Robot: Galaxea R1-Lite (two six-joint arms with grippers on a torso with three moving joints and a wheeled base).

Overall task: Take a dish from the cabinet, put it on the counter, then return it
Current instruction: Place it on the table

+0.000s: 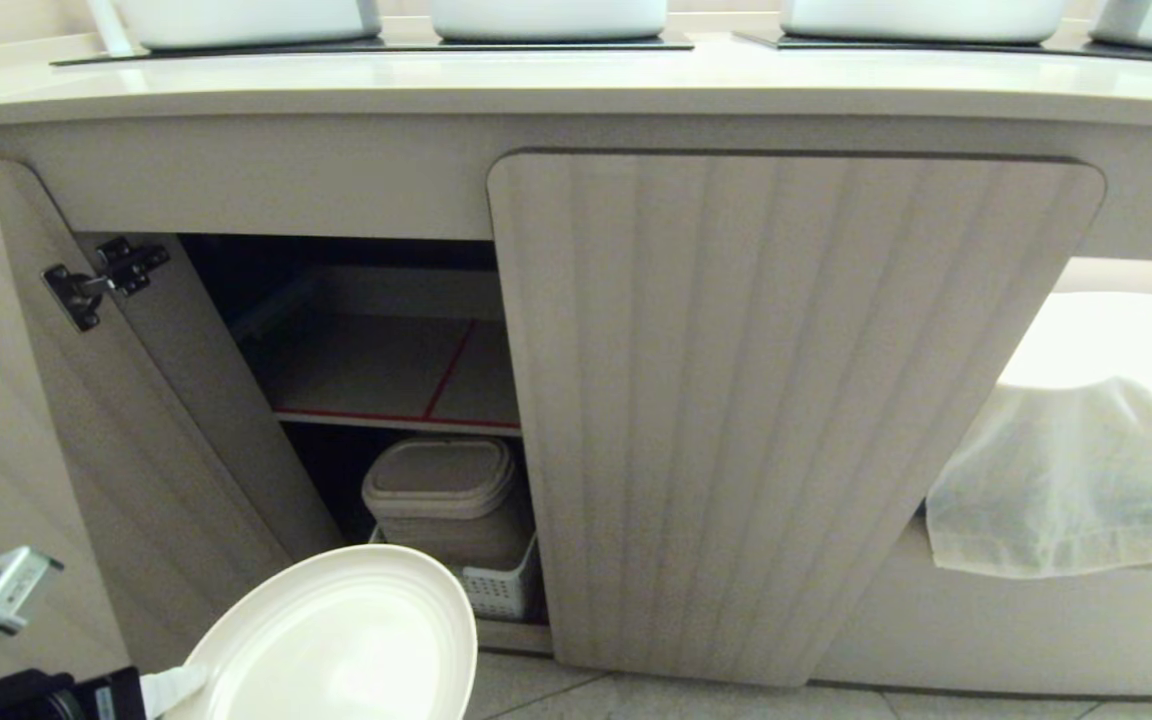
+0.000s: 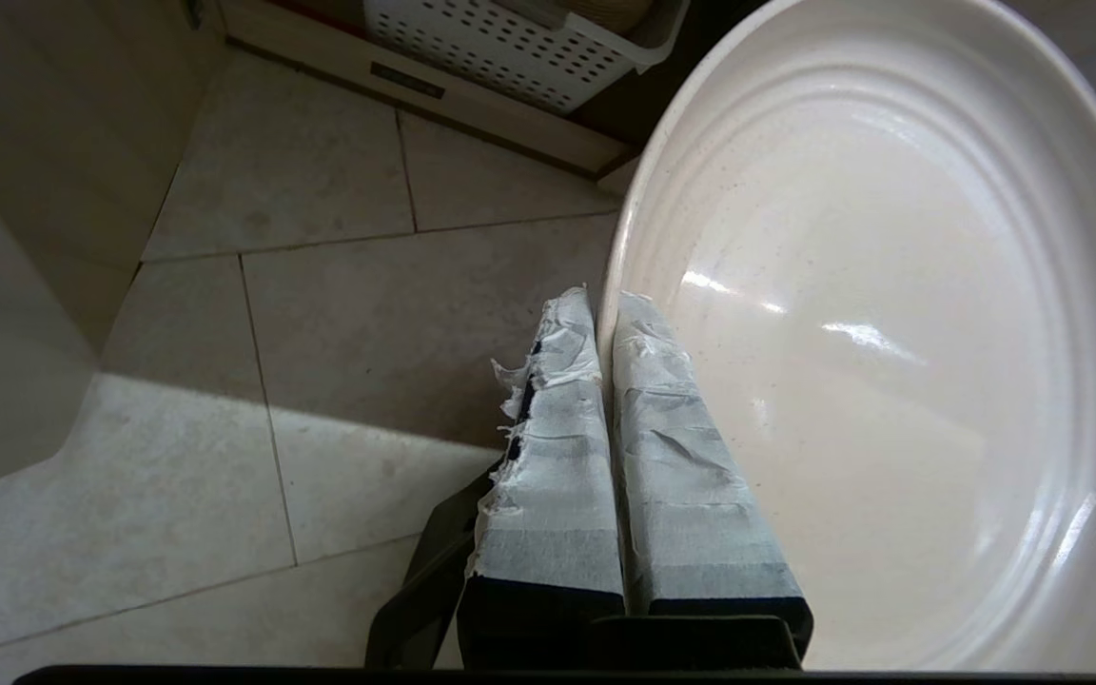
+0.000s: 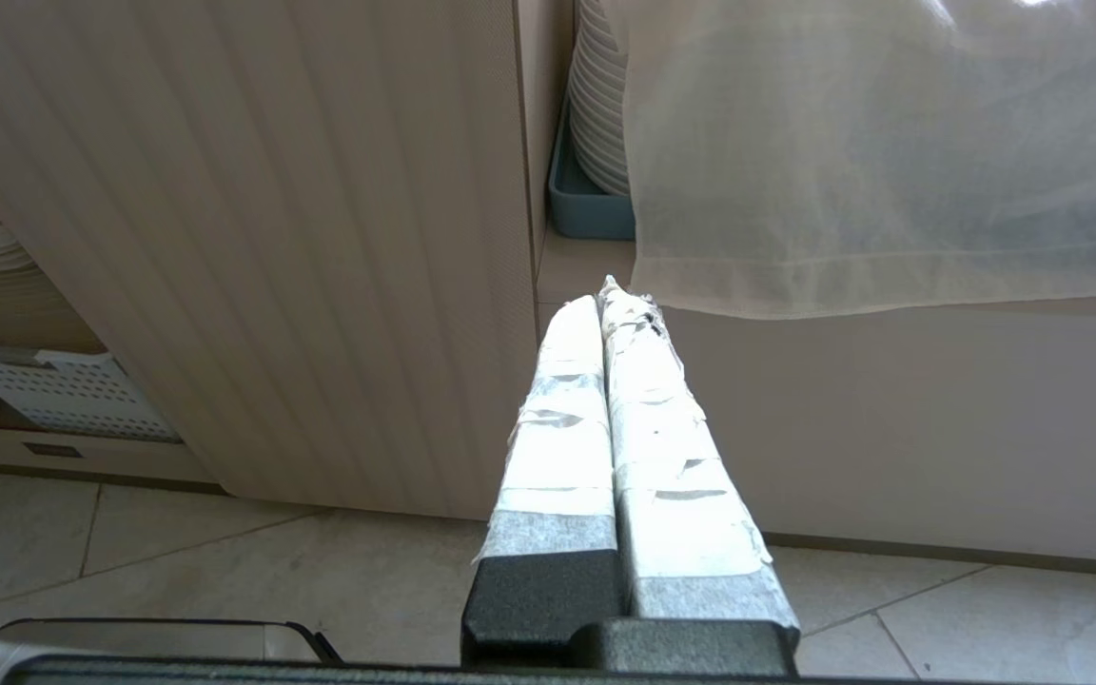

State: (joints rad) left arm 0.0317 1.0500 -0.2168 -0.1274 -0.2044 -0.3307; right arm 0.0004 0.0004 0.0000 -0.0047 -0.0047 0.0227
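Observation:
The cream-white dish [image 1: 336,640] hangs low in front of the open cabinet [image 1: 376,370], tilted, above the floor. My left gripper [image 1: 176,688] is shut on its rim at the bottom left of the head view; in the left wrist view the taped fingers [image 2: 548,428] pinch the dish's [image 2: 881,333] edge. The cabinet's red-edged shelf [image 1: 396,418] is bare. Along the top runs the counter [image 1: 576,85]. My right gripper [image 3: 607,295] is shut on nothing, parked low and facing the closed fluted door [image 3: 272,238]; it is out of the head view.
The left door [image 1: 26,420] stands swung open beside the dish. A lidded beige bin [image 1: 446,495] in a white perforated basket [image 1: 501,585] sits under the shelf. White basins [image 1: 546,18] line the counter. A sheer cloth [image 1: 1076,480] drapes an opening to the right, with stacked plates [image 3: 600,105] behind it.

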